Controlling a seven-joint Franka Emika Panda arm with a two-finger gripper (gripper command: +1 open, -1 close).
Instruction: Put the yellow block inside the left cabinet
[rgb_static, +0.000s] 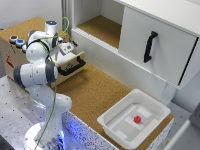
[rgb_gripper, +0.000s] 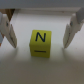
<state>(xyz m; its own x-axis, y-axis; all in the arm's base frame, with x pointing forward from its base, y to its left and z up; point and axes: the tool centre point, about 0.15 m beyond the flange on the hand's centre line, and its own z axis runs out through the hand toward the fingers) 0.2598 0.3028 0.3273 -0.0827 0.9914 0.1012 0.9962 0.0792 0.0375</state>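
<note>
In the wrist view the yellow block (rgb_gripper: 40, 43), a small cube marked with a black "N", lies on a pale surface. My gripper (rgb_gripper: 39, 42) is open, and its fingers (rgb_gripper: 8, 31) stand on either side of the cube with gaps to it. From the exterior view, the gripper (rgb_static: 70, 48) hangs over the open drawer of the wooden box, and the block is hidden there. The left cabinet (rgb_static: 102, 27), with white walls and a cork-brown floor, stands open behind the arm's hand.
The wooden drawer box (rgb_static: 15, 55) has its drawer with a black handle (rgb_static: 73, 67) pulled out. A white door with a black handle (rgb_static: 150, 46) closes the cabinet's other half. A white tray (rgb_static: 116, 126) holds a small red block (rgb_static: 137, 119).
</note>
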